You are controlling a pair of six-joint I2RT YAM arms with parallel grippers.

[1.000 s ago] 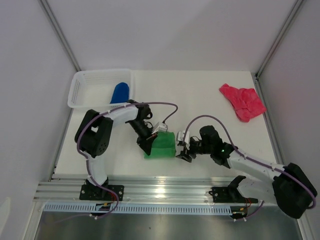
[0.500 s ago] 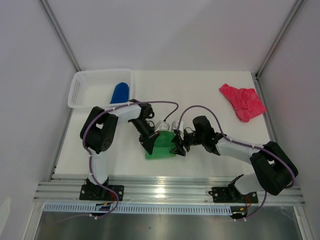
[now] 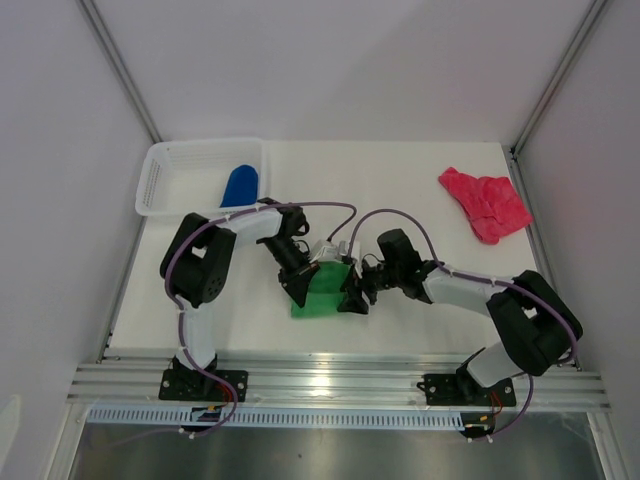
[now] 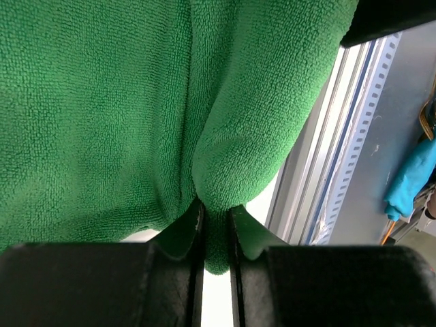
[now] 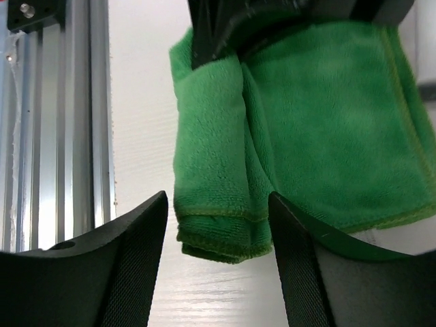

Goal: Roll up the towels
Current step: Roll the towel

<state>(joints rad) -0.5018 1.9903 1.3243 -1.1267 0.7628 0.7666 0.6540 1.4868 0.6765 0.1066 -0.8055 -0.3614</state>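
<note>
The green towel (image 3: 322,296) lies partly rolled near the table's front middle. My left gripper (image 3: 299,292) is shut on its left edge; the left wrist view shows a fold of green cloth (image 4: 218,204) pinched between the fingers. My right gripper (image 3: 353,296) is open at the towel's right end; the rolled edge (image 5: 218,231) sits between its fingers (image 5: 129,272) in the right wrist view. The blue towel (image 3: 241,184) lies in the white basket. The pink-red towel (image 3: 486,203) lies crumpled at the back right.
The white mesh basket (image 3: 175,178) stands at the back left. An aluminium rail (image 3: 330,378) runs along the table's front edge, in front of the green towel. White walls close in the sides and back.
My right gripper has moved left from beside the green towel onto its right end. My left gripper has stayed on the towel's left edge, shifting slightly.
</note>
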